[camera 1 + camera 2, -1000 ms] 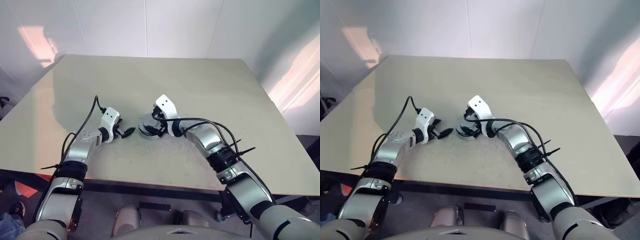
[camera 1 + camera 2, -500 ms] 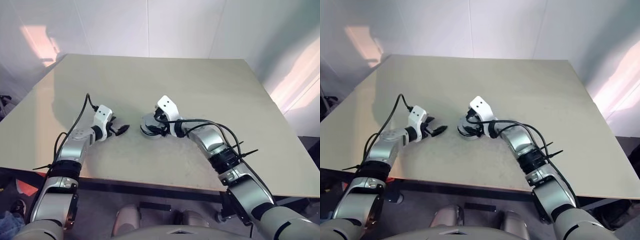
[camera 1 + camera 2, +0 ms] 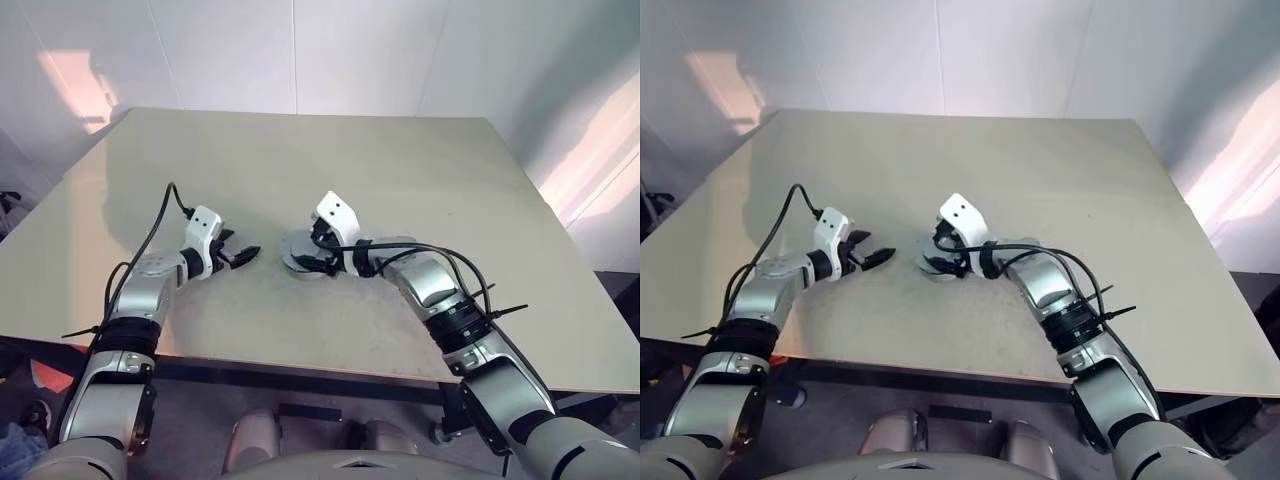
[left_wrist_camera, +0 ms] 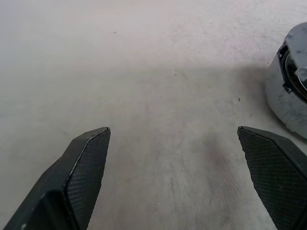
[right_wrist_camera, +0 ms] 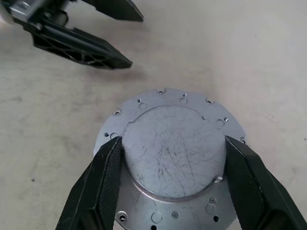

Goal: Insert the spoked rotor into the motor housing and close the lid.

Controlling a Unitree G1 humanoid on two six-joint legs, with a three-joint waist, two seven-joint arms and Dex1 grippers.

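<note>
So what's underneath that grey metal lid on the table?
The lid covers whatever sits beneath it; only the housing's grey side and dark inner ring show beneath its edge. The right tool has a finger on each side of the raised centre. The rotor can't be made out.

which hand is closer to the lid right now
Right. The right hand straddles the lid, fingers against its raised centre; the left hand hangs open beside it, apart.
</note>
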